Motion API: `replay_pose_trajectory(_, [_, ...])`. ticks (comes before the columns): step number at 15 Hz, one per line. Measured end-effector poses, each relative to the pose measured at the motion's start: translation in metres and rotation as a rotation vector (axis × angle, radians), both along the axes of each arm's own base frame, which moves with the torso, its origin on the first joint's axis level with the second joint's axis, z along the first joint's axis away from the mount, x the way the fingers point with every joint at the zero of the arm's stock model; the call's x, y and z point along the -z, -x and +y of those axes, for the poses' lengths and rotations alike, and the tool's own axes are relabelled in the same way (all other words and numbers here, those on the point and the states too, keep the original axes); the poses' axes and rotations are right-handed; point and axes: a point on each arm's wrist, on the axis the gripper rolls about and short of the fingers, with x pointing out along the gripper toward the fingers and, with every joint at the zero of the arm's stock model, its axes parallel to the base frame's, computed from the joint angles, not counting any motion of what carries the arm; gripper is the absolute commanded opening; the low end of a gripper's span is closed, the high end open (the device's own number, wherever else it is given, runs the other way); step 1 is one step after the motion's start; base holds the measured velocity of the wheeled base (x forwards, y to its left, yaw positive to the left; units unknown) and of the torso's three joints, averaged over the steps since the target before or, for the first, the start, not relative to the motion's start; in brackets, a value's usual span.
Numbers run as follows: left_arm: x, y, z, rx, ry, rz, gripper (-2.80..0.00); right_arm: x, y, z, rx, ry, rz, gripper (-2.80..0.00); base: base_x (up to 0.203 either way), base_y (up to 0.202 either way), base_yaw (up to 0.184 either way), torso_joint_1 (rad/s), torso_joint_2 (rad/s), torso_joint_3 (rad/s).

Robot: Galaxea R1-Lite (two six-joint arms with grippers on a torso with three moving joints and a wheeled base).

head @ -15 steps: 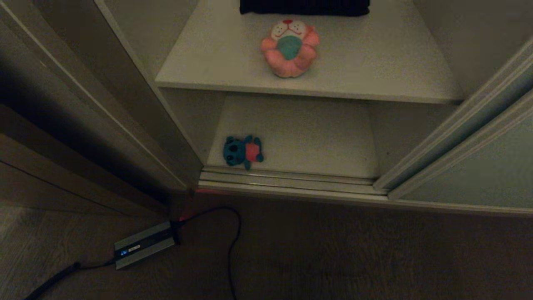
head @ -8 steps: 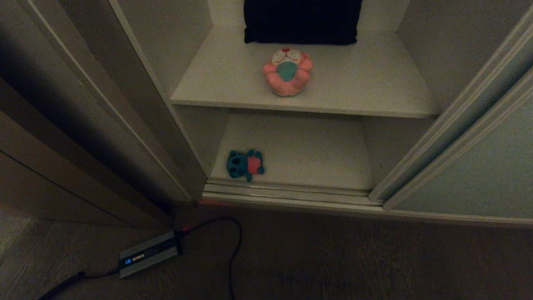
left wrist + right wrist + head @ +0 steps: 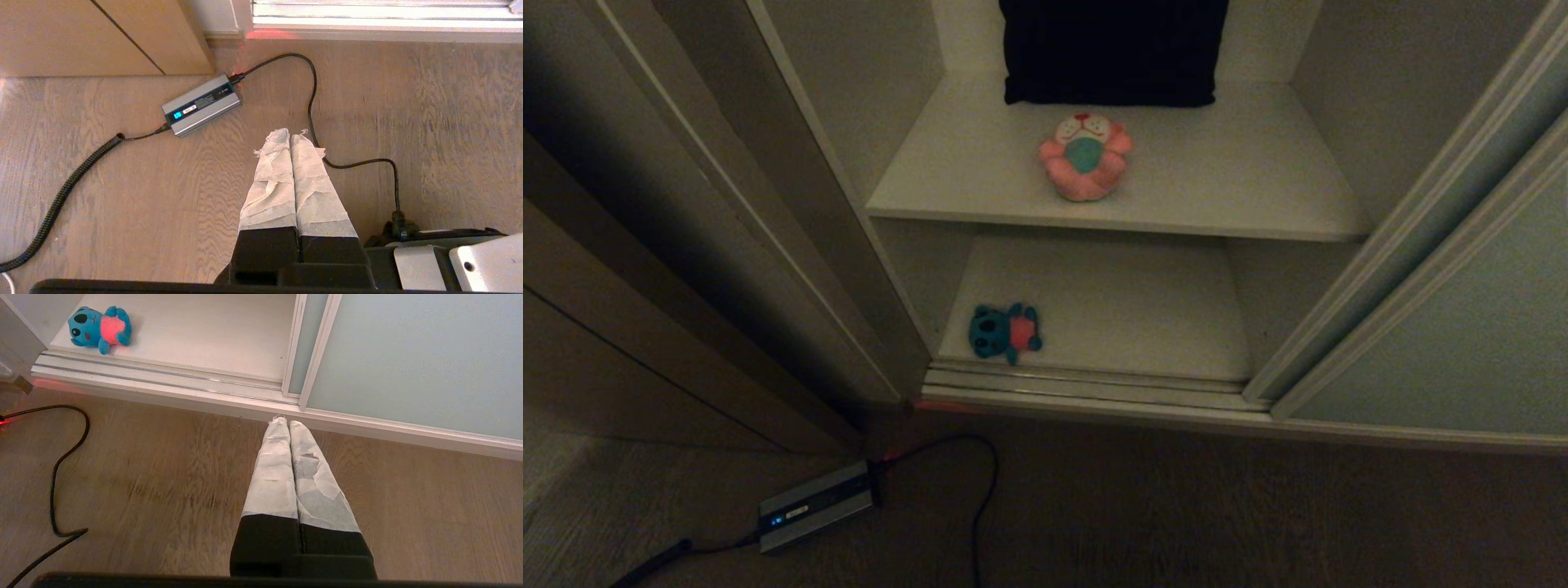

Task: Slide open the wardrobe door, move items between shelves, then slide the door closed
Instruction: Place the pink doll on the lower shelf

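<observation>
The sliding wardrobe door (image 3: 1462, 327), a flat grey-green panel in a slim pale metal frame, stood pushed over to the right, leaving the compartment open. On the upper off-white shelf board (image 3: 1258, 188) sat the pink plush toy (image 3: 1084, 157) with white face, red nose and teal shirt, near the front middle, just in front of a dark folded cloth (image 3: 1112, 51) at the back. On the lower off-white shelf board (image 3: 1127, 302) lay the teal-blue plush toy in a pink shirt (image 3: 1005, 331), at the front left corner, just behind the ribbed pale metal floor track (image 3: 1094, 384); probably an easy reach from outside. Neither arm showed from the head. Left claw (image 3: 290, 134): its paper-wrapped fingers pressed together, nothing held, pointing down over the wood-grain floor (image 3: 122, 196), near a silver power brick with a blue light (image 3: 201, 104) and its black cable (image 3: 312, 102). Right claw (image 3: 284, 424): fingers likewise together and empty, tips aimed at the floor just before the track, near the door's frame edge. Both arms looked tucked low, clear of the opening, likely so the body could set its viewpoint first. Judgement: door step done, transfer of toys between shelves not begun; the low toy would need a deep bend, and the cable on the floor could snag.
</observation>
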Motion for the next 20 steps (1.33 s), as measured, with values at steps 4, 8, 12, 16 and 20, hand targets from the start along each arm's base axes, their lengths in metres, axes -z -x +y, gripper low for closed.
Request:
replay_pose_trajectory(4, [-0.003,-0.001,0.000,0.053,-0.002,-0.002,-2.80,0.000,0.000,0.000,0.000,0.000,0.000,-2.80,0.108,0.000,-0.002,0.004,0.00,0.007])
replay_pose_trajectory(8, [-0.003,-0.001,0.000,0.076,-0.013,-0.005,-2.80,0.000,0.000,0.000,0.000,0.000,0.000,-2.80,0.197,0.000,0.001,0.003,0.00,0.003])
replay_pose_trajectory(12, [-0.004,-0.002,0.000,0.136,-0.028,-0.006,-2.80,0.000,0.000,0.000,0.000,0.000,0.000,-2.80,0.196,0.000,0.000,0.005,0.01,0.004])
replay_pose_trajectory(16, [-0.019,-0.013,0.000,0.149,-0.026,-0.053,-2.80,0.000,0.000,0.000,0.000,0.000,0.000,-2.80,0.154,0.000,0.001,0.006,0.00,0.003])
replay_pose_trajectory(20, [-0.048,-0.029,-0.001,0.196,-0.022,-0.059,-2.80,0.000,0.000,0.000,0.000,0.000,0.000,-2.80,0.000,0.000,0.000,0.000,0.00,0.000])
